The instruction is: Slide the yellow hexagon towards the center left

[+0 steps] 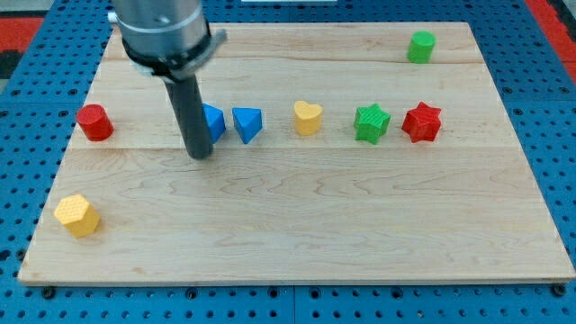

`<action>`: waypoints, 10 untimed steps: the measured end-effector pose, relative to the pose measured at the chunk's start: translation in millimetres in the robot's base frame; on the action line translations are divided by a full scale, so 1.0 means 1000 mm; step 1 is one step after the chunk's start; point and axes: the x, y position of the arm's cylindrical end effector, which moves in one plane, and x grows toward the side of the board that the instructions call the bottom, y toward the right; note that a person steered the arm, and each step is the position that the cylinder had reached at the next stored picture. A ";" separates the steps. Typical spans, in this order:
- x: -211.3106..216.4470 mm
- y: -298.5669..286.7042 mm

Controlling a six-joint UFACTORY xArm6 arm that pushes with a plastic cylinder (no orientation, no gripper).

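**Yellow hexagon sat alone in the board's lower-left corner**

The yellow hexagonal block (76,215) lay near the lower-left corner of the pale wooden board (297,234), well apart from every other piece. The arm carried no pincer, only a straight dark rod that held nothing. My tip (200,156) rested on the wood above and to the right of the hexagon, well apart from it.

Just right of the rod, partly hidden behind it, sat a blue block (213,122) whose shape could not be made out. A row ran on rightward from there: a blue triangular block (247,123), a yellow heart-shaped block (308,118), a green star-shaped block (371,122) and a red star-shaped block (422,122). A red cylindrical block (94,121) stood straight above the hexagon, near the board's left edge. A green block (420,46), apparently a cylinder, sat far off toward the upper right.
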 end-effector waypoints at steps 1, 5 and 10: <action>0.107 0.019; 0.076 -0.175; 0.043 -0.111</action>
